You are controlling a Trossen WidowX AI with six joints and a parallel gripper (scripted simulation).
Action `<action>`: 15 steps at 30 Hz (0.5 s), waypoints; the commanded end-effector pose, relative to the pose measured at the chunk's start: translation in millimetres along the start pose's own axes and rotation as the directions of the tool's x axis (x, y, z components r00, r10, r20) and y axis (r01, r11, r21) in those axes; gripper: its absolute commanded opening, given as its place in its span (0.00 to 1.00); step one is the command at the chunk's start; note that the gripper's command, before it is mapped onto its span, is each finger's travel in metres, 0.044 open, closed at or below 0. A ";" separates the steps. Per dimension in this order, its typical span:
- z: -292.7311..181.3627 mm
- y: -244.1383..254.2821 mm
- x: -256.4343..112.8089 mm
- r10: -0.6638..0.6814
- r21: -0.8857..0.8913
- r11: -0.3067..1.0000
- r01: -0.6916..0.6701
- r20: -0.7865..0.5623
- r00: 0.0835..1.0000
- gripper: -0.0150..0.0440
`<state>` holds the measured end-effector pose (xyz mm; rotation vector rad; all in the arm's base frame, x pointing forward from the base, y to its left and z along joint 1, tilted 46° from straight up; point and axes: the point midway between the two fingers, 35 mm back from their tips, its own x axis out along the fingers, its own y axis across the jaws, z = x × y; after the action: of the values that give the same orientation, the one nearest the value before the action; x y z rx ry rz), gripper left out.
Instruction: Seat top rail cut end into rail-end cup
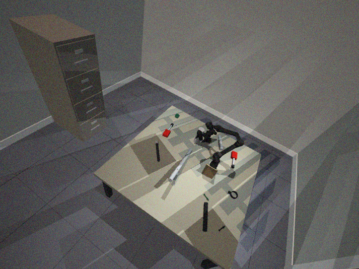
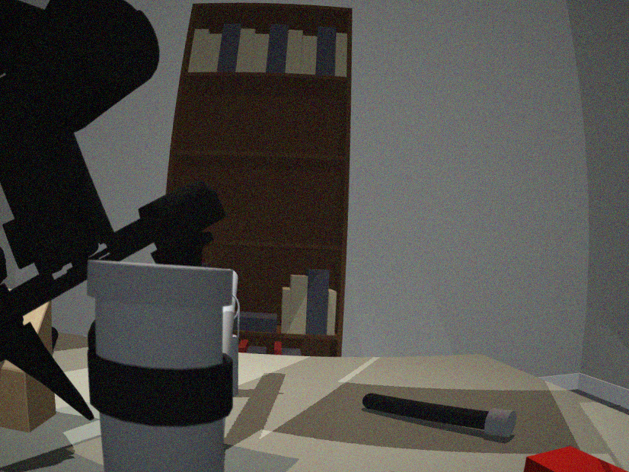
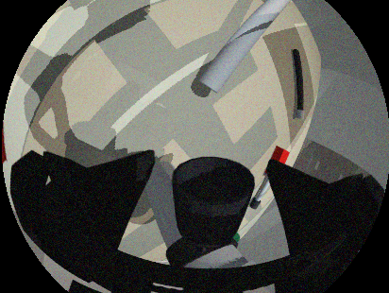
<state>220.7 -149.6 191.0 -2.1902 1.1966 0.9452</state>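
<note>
The big post [image 2: 162, 447] [image 3: 163, 203] stands upright with its grey cap [image 2: 162, 284] [image 3: 217, 257] on top. The black brace band [image 2: 160, 393] [image 3: 176, 250] is around it below the cap. The black rail-end cup [image 3: 213, 203] shows at the band in the wrist view, its mouth facing the camera. The light grey rail [image 1: 179, 166] [image 2: 228, 325] [image 3: 245, 44] has its cut end apart from the cup. My gripper [image 1: 199, 136] [image 3: 213, 161] is open at the post; the cup appears between its fingers, with gaps on both sides. The post hides part of a finger in the exterior view.
A wooden block [image 1: 209, 171] [image 2: 15, 401] stands by the arm's base. Black bars [image 1: 157, 152] [image 1: 205, 217], red-headed tools [image 1: 166, 132] [image 1: 234, 155], a black ring clamp [image 1: 233, 194] and a grey cylinder [image 1: 220, 142] are on the table [image 1: 133, 181].
</note>
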 end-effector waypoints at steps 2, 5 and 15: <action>1.3 -0.4 3.6 0.000 -0.006 1.000 0.000 0.007 1.000 0.87; 1.3 -0.4 3.6 0.000 -0.006 1.000 0.000 0.007 1.000 0.73; 1.3 -0.4 3.6 0.000 -0.006 1.000 0.000 0.007 1.000 0.42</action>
<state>221.0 -150.8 187.7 -2.1873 1.1988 0.9559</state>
